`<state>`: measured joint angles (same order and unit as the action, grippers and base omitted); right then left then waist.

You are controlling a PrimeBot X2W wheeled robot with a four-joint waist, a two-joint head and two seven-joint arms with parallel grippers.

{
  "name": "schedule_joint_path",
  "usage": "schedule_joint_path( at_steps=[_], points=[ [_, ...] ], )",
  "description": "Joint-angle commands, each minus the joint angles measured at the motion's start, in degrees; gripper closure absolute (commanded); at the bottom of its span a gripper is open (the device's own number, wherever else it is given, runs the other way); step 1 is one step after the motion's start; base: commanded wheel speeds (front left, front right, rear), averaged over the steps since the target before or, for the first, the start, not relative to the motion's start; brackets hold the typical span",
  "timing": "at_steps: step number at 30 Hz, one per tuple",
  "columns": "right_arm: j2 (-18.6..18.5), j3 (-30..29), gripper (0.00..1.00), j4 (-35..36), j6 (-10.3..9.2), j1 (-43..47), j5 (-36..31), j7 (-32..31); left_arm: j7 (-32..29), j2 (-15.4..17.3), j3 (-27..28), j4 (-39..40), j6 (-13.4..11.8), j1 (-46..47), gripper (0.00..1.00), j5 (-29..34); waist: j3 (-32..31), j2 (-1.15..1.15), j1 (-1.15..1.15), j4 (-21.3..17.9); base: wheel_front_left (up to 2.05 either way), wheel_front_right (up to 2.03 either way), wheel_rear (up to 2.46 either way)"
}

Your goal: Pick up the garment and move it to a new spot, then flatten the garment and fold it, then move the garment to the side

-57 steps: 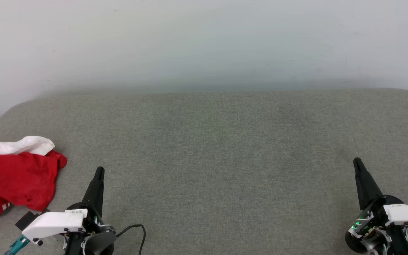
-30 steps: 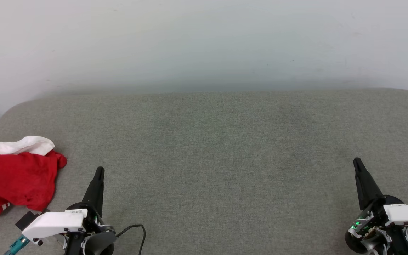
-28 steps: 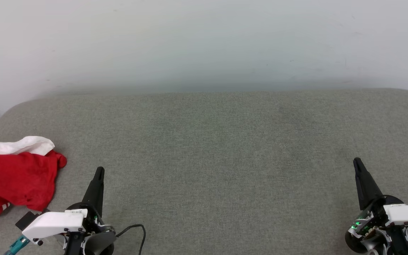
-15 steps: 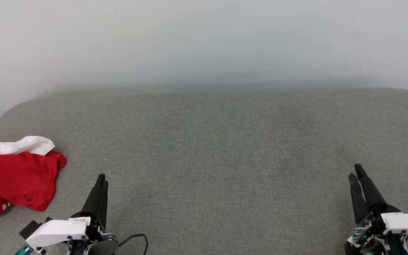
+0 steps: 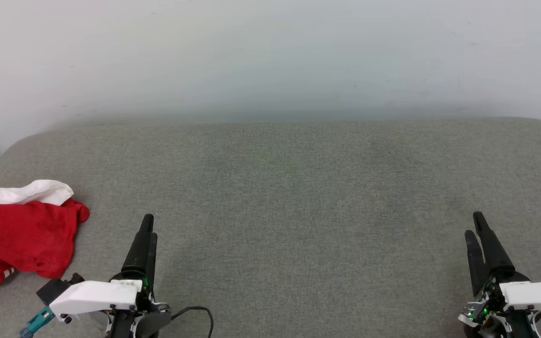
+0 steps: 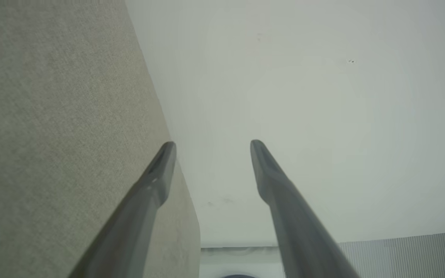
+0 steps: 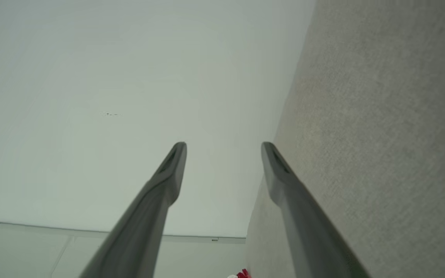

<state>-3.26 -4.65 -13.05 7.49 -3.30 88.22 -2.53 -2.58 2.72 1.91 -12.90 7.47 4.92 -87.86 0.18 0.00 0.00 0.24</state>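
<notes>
Head view: your garment (image 5: 21, 234) lies bunched at the cushion's (image 5: 298, 188) left edge, near and left of your left gripper (image 5: 150, 226), far from the right gripper (image 5: 473, 224); both gape wide, empty.

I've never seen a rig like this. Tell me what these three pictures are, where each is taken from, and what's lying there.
This is a wheeled robot with two arms. The wide picture comes from a camera on its head, looking down at a grey fabric surface in front of a pale wall. The left gripper shows at the lower left and the right gripper at the lower right. The other two pictures come from a camera on each wrist, looking along that arm's two dark fingers. Both sets of jaws stand open and hold nothing. The garment, a crumpled red shirt with a white sleeve, lies at the surface's left edge, apart from the left gripper.
</notes>
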Motion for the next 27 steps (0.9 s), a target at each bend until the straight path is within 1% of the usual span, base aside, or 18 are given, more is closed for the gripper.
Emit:
schedule_joint_path(
  at_steps=[1, 4, 13, 19, 27],
  points=[
    [-1.0, 0.5, 0.00, 1.5, 0.01, -0.6, -2.5, 0.7, 0.8, 0.1, -0.8, 1.5, 0.0, 1.7, 0.00, 3.1, 0.0, 0.00, 0.00, 0.1, 0.00, 0.00, 0.00],
    [-1.2, 0.4, 0.00, 2.0, 0.01, -0.5, -6.5, 1.5, 1.6, 0.1, -1.2, 2.5, 0.0, 1.7, 0.00, 6.2, 0.0, 0.00, 0.00, 0.1, 0.00, 0.00, 0.00],
    [-1.2, 0.6, 0.00, 3.7, 0.01, -0.1, -22.2, 3.6, 3.7, 0.1, -2.6, 3.6, 0.0, 1.5, 0.00, 20.1, -0.1, 0.00, 0.00, 0.2, 0.00, 0.00, 0.00],
    [-1.2, 1.2, 0.00, 4.3, 0.01, 0.1, -32.4, 4.9, 5.0, 0.2, -4.0, 3.7, -1.1, 1.7, 0.00, 29.2, -0.1, 0.00, 0.00, 0.3, 0.00, 0.00, 0.00],
    [-1.1, 2.1, 0.00, 5.0, 0.01, 0.1, -41.8, 6.3, 6.6, 0.3, -4.9, 3.9, -2.2, 1.9, 0.00, 38.9, -0.2, 0.00, 0.00, 0.5, 0.00, 0.00, 0.00]
  ],
)
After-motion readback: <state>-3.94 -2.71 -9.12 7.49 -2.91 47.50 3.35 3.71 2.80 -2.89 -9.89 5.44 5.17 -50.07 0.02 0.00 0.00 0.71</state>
